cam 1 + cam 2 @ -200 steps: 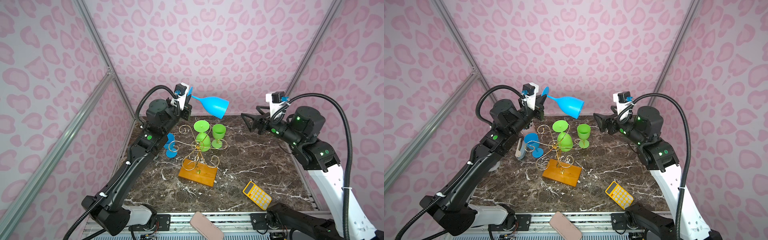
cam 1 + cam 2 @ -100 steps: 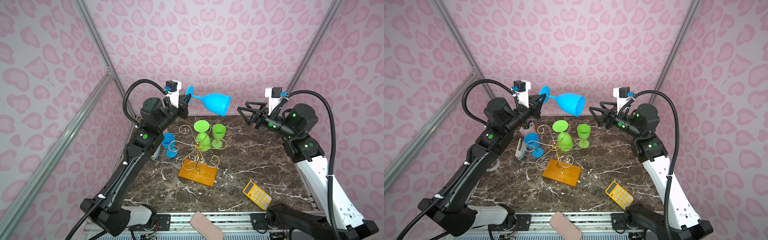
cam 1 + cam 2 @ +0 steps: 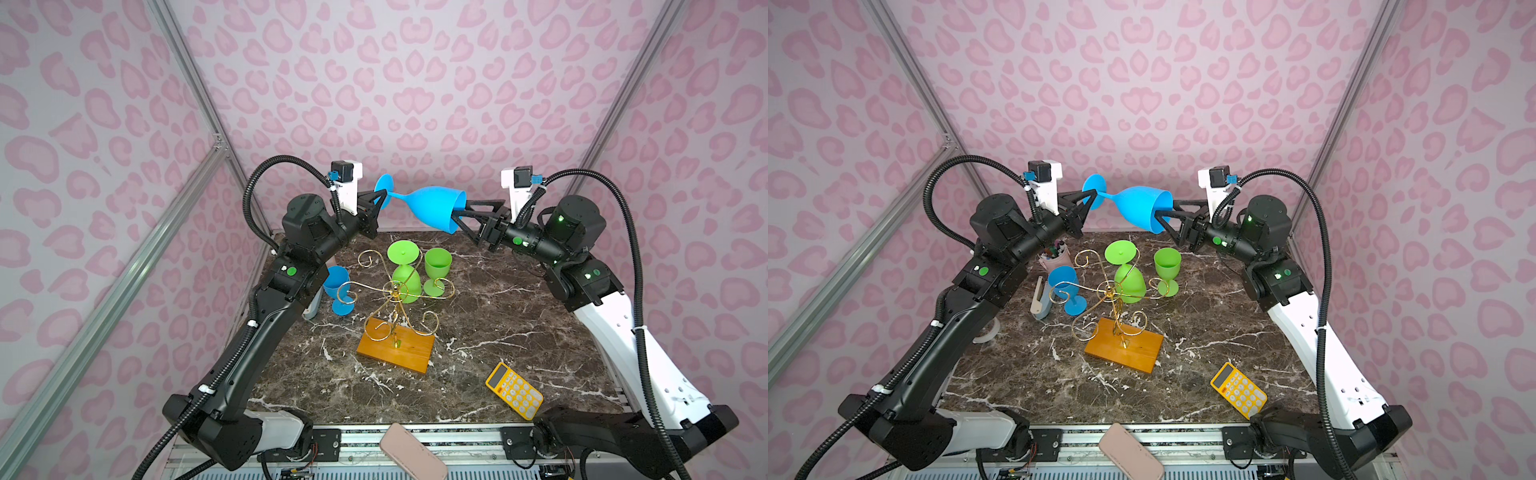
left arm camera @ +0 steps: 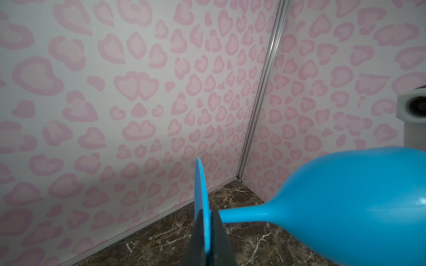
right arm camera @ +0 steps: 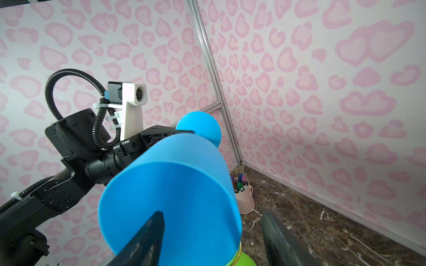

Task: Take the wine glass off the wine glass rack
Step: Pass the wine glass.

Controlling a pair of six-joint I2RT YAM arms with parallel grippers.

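Wine glass, blue, sideways, left end effector pinching foot, right end effector parted astride rim.

Bright, even, diffuse overhead light, soft shadows low on the walls, wide-angle bending at frame edges, slight glare on the blue wine glass, near foreground blurry.

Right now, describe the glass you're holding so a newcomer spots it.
Look above the marble table's far edge. The blue wine glass lies sideways, foot pinched in the left gripper. Its blue twin stands by the gold rack; this one is airborne.
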